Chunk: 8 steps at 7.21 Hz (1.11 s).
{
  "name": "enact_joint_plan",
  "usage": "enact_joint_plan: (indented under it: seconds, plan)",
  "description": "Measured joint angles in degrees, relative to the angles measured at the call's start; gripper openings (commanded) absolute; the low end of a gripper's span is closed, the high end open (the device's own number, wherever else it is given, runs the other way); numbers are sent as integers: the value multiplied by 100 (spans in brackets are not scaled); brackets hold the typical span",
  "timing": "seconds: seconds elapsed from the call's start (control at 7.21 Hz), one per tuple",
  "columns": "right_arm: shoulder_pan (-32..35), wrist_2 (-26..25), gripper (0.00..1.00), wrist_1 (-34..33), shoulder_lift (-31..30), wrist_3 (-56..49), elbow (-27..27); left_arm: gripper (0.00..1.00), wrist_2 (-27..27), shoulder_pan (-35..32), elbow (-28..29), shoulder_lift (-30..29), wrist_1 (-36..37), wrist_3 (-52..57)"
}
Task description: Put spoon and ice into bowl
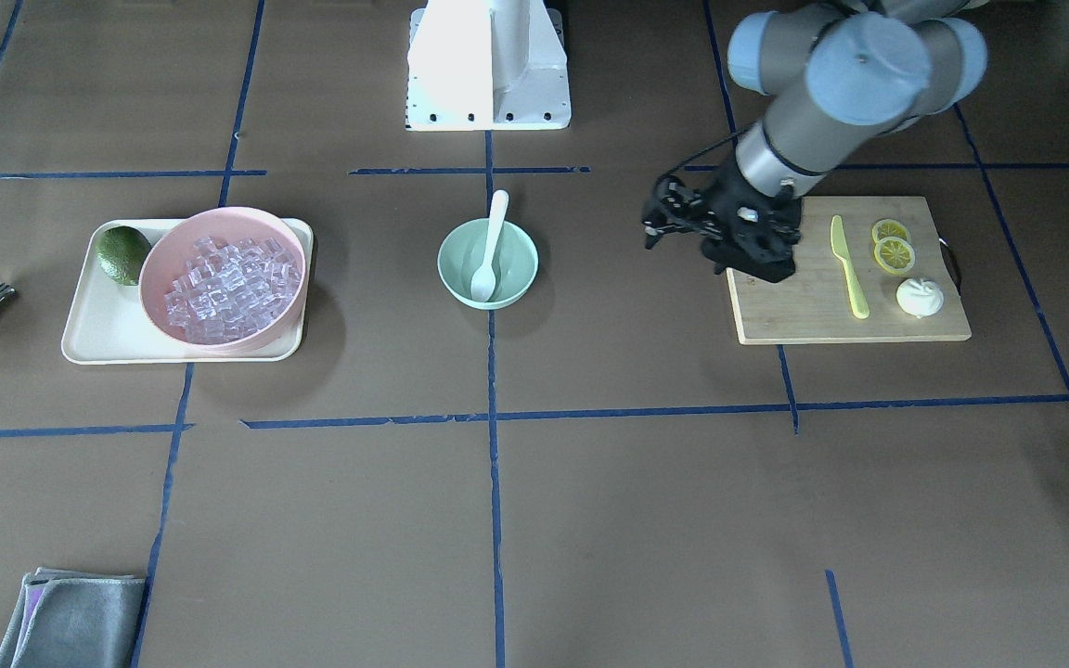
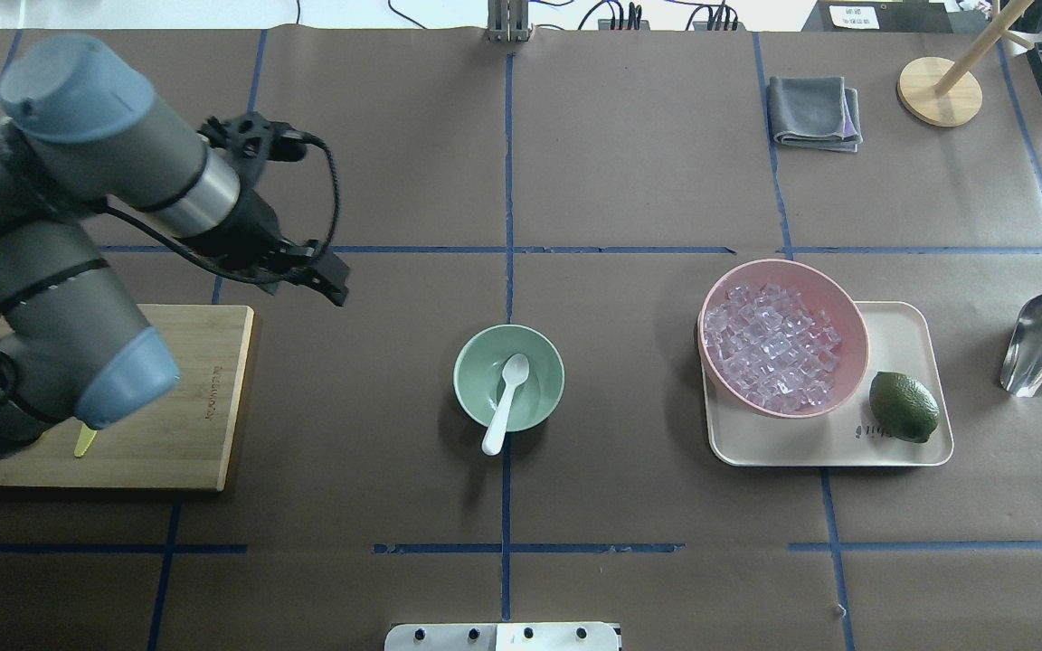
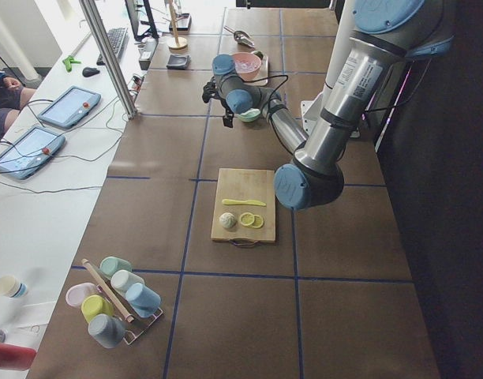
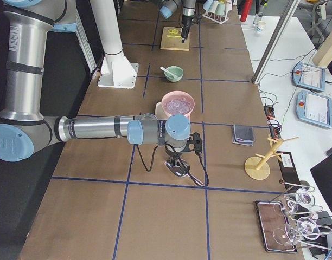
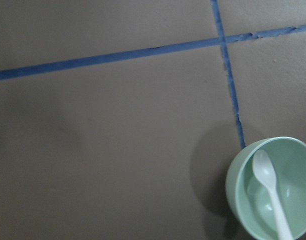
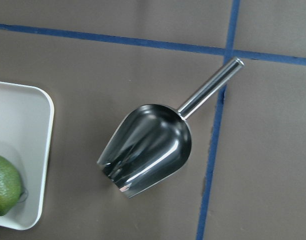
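Spoon (image 2: pixel 505 398) lies in the bowl (image 2: pixel 476 362) at desk (image 2: pixel 648 452) centre, scoop down inside, handle tilted over the rim on the robot's side. Left arm is folded over the cutting board (image 2: pixel 177 407). The left gripper (image 1: pixel 674 215) hangs above the desk off the board's inner far corner, well apart from the bowl, fingers spread and holding nothing. Bare desk surrounds the bowl on every side. The ice (image 2: pixel 770 348) is heaped in the pink bowl (image 2: pixel 854 330), which sits on a tray (image 2: pixel 905 339) with a lime (image 2: pixel 904 407), well to the bowl's right. Right arm shows only in the exterior right view, stretched low and long, with the right gripper (image 4: pixel 178 158) pointing down over a metal scoop (image 6: pixel 148 147); its fingers are open. The right wrist view shows the scoop lying flat just beside the tray corner, not touching. The front-facing view shows a knife (image 1: pixel 848 269) and lemon slices (image 1: pixel 893 247) on the board, mostly hidden overhead by the arm.
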Motion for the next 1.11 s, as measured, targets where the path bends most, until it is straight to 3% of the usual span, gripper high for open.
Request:
enact_joint_plan:
  seconds: [0.42,0.69,0.83,1.11]
  plan:
    - [0,84,100,2,306,159,9,100,-263,-1958,45,1850,5,3080]
    - [-46,1,100,6,533,709,74,100,-282,-3436,233,2611,61,3724]
    - [-151,-201,100,-2,618,902,186,100,-288,-3853,348,2880,144,3795]
    - [-519,-630,100,-5,701,1574,424,100,-289,-4087,502,3306,215,3853]
